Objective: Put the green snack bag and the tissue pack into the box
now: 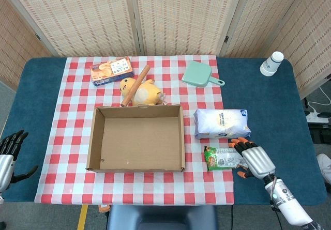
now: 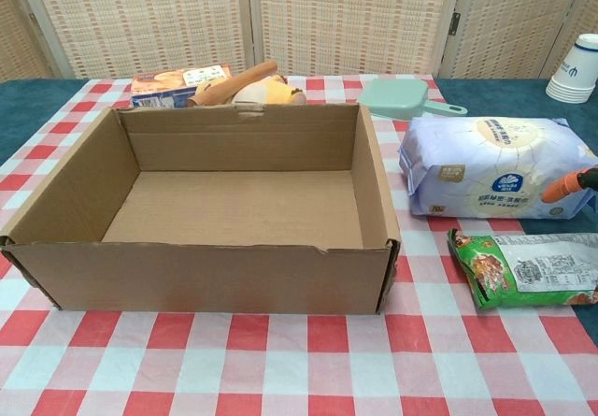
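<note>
The green snack bag lies flat on the checked cloth, just right of the open cardboard box. Behind the bag rests the white tissue pack. My right hand hovers at the bag's right end with orange-tipped fingers spread over it, holding nothing; in the chest view only one fingertip shows, in front of the tissue pack. My left hand hangs open at the table's left edge, far from everything. The box is empty inside.
Behind the box lie a yellow plush duck, a wooden rolling pin and an orange snack carton. A mint dustpan sits at the back right of the cloth. Stacked paper cups stand on the blue table.
</note>
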`<act>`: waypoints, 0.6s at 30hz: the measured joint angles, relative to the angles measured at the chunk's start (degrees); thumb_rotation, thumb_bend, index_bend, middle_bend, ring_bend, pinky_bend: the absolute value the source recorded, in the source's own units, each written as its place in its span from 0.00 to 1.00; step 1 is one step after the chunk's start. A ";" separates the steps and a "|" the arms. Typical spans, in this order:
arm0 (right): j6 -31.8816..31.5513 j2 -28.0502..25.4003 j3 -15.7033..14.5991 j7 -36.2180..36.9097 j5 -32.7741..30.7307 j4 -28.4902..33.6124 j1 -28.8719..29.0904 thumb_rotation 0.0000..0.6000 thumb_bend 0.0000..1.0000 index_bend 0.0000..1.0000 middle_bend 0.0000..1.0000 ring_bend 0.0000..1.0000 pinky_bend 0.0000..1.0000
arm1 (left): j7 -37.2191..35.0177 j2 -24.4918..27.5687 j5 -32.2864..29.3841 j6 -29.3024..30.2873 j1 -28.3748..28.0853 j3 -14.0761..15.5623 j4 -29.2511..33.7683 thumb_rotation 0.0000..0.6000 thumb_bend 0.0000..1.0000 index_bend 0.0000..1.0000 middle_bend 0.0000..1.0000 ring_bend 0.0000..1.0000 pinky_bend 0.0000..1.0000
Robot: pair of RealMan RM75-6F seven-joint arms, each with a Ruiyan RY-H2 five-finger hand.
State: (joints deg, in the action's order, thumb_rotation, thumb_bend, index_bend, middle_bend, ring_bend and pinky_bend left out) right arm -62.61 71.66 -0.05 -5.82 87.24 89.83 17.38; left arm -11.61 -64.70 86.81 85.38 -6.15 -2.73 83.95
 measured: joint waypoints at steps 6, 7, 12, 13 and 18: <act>1.76 1.48 0.32 0.30 -1.32 -1.54 1.34 1.00 0.00 0.23 0.15 0.09 0.26 | -0.17 0.11 0.07 0.15 0.08 0.03 0.09 1.00 0.20 0.00 0.00 0.00 0.07; 2.04 1.72 0.34 0.32 -1.58 -1.78 1.52 1.00 0.00 0.23 0.15 0.09 0.26 | -0.24 0.13 0.02 0.17 0.10 0.00 0.08 1.00 0.20 0.00 0.00 0.00 0.07; 3.09 2.79 0.25 0.22 -2.54 -2.89 2.20 1.00 0.00 0.23 0.15 0.09 0.26 | -0.46 0.15 -0.05 0.13 0.10 -0.04 -0.01 1.00 0.20 0.00 0.00 0.00 0.07; 3.22 2.95 0.24 0.22 -2.71 -3.03 2.30 1.00 0.00 0.23 0.15 0.10 0.26 | -0.49 0.16 -0.01 0.13 0.09 -0.03 -0.01 1.00 0.20 0.00 0.00 0.00 0.07; 3.83 3.82 0.10 0.34 -3.28 -3.71 2.81 1.00 0.03 0.24 0.15 0.11 0.27 | -0.55 0.15 0.07 0.14 0.08 0.00 -0.02 1.00 0.20 0.00 0.00 0.00 0.07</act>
State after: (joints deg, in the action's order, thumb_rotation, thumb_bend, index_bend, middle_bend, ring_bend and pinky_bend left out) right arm -58.78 75.48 0.04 -5.49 83.95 86.12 20.19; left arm -12.16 -64.55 86.88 85.53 -6.07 -2.73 83.94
